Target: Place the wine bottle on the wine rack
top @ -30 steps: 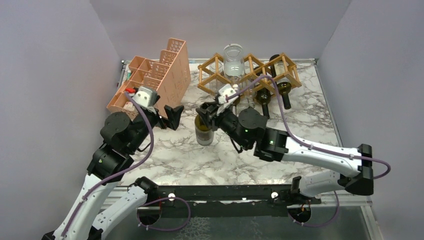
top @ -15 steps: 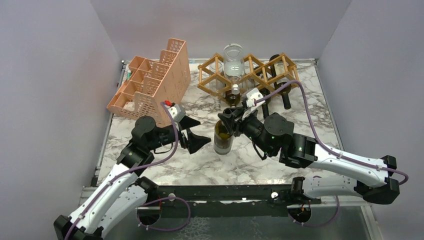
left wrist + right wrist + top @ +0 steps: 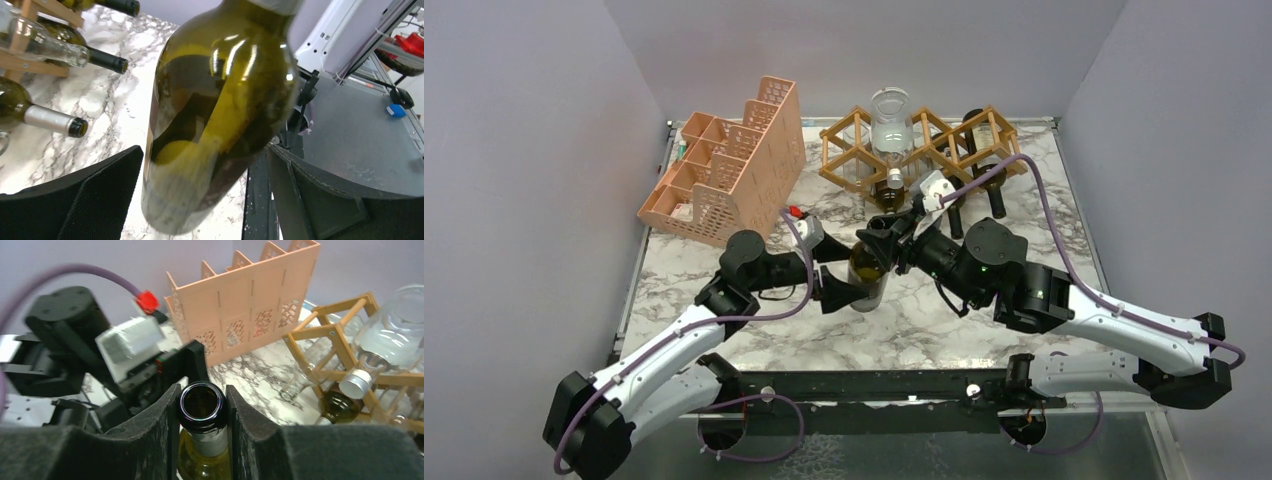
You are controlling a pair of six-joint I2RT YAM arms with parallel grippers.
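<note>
The olive-green wine bottle [image 3: 867,278] stands tilted at the table's middle, its open mouth up [image 3: 201,402]. My right gripper [image 3: 888,240] is shut on its neck, a finger [image 3: 150,440] on each side. My left gripper [image 3: 842,283] is open around the bottle's lower body [image 3: 220,110]. Its black fingers [image 3: 75,200] stand off the glass on both sides. The bottle's base looks slightly raised from the marble. The golden-brown wooden wine rack [image 3: 839,150] stands at the back centre, and also shows in the right wrist view [image 3: 340,335].
The rack holds a clear glass bottle [image 3: 891,125] and dark bottles [image 3: 984,175], necks pointing toward me. A pink perforated organizer [image 3: 734,165] stands at the back left. Grey walls enclose the marble table [image 3: 1044,220] on three sides.
My right gripper has carried the bottle a little right and nearer. My left arm has swung right from the pink organizer, and its open fingers now flank the bottle.
</note>
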